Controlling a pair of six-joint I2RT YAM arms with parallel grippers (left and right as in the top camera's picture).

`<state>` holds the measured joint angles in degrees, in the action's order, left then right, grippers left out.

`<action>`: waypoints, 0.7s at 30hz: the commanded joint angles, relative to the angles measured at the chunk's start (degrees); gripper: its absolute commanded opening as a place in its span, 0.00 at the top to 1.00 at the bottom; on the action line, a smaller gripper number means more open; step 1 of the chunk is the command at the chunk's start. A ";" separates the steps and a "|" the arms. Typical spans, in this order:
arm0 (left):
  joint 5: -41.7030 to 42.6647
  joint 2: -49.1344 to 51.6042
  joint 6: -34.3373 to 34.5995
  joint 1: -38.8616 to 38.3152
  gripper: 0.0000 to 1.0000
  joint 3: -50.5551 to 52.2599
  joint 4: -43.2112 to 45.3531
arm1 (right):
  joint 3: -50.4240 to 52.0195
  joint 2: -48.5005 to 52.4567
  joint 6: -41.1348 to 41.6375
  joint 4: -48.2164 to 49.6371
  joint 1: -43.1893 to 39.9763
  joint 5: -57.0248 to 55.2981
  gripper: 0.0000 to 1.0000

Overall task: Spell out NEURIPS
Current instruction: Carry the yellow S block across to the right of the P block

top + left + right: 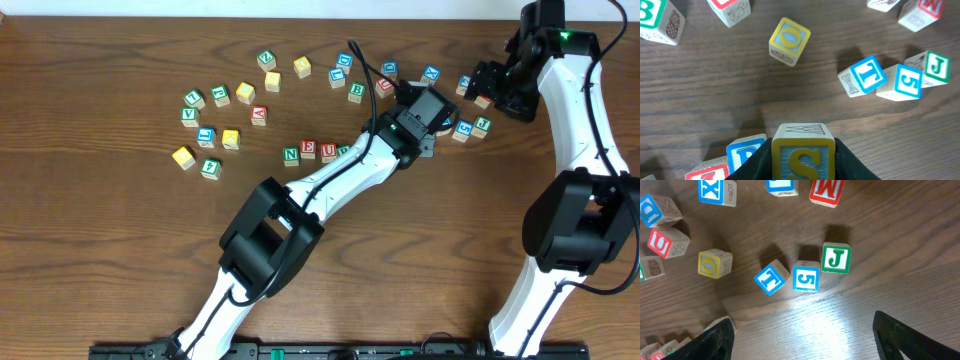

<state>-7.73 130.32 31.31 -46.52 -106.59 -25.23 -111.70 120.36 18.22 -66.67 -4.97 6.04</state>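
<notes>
A dark brown tabletop [110, 250] with a long, streaky wood grain running from side to side fills nearly the whole overhead view, its surface matte and evenly lit, carrying only soft, short shadows. Along the far edge a narrow pale strip [250, 7] shows beyond the wood, too thin to tell whether it is wall or floor. In the right wrist view a bright whitish glare [832, 325] spreads across the grain near the lower middle, while in the left wrist view the same wood looks dimmer and greyer.
</notes>
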 commanded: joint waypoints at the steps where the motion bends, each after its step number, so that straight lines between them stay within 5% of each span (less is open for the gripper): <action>1: -0.24 2.21 0.98 0.09 0.67 0.42 0.24 | -1.01 -0.74 -0.72 -0.37 0.48 0.35 0.16; 21: -0.22 2.51 3.52 -0.24 0.66 1.55 0.11 | -1.01 -0.74 -0.70 -0.42 0.85 0.35 0.16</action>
<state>-7.66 131.92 34.37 -46.52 -105.60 -25.26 -111.70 120.36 18.20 -66.87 -4.91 6.04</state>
